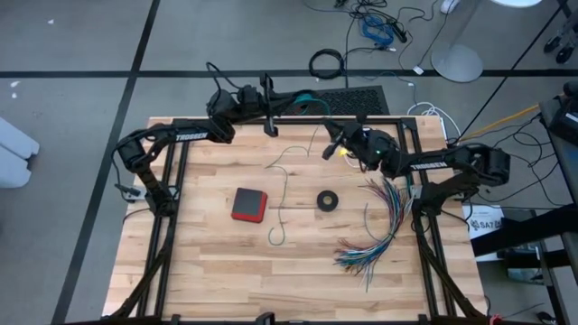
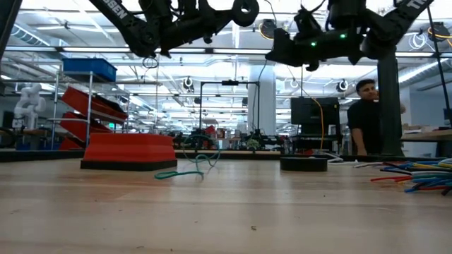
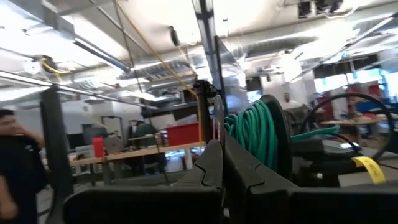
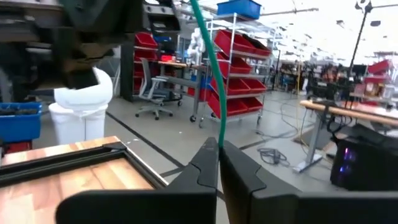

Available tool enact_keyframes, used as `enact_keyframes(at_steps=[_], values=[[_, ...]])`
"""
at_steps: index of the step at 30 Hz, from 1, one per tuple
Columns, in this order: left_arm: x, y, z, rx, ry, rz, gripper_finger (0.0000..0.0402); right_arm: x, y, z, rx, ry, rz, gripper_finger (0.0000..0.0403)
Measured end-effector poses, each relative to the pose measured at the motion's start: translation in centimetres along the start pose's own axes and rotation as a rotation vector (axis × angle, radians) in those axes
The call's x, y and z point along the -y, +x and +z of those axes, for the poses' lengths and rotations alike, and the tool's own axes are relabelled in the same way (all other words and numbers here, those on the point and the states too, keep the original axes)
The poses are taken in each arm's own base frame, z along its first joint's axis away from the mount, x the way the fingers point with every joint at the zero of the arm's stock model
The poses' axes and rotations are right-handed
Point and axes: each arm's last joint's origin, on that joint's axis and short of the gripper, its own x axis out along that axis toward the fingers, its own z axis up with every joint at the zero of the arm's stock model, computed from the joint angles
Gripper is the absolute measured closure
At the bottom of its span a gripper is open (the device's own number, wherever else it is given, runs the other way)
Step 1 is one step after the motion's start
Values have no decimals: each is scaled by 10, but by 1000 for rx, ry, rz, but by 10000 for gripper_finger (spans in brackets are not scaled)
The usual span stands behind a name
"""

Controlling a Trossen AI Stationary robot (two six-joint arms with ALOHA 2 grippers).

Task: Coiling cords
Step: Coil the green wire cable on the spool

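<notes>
Spanning the wooden bench (image 1: 217,262), the two arms meet at its far edge. Beyond the red box (image 1: 248,204), the left claw (image 3: 219,163) is clenched beside a wound coil of teal-green cord (image 3: 255,134). Right of that box, the right claw (image 4: 219,163) grasps the cord, whose tail (image 1: 280,208) trails onto the bench just beside the box, near the black tape ring (image 1: 328,200).

1 teal cord (image 1: 282,194), 1 red box (image 1: 248,205)
</notes>
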Motion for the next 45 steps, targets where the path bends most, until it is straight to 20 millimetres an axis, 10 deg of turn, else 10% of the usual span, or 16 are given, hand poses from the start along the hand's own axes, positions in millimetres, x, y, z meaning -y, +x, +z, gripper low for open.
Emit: enact_keyframes(at_steps=[19,28,45], values=[[26,17,0,25,138,122,401,-29,75,3,-188,9,75,403],[25,17,-3,12,184,151,401,-33,78,-7,-224,32,98,399],[1,1,-4,-5,155,206,401,-60,59,-20,-408,-135,154,256]])
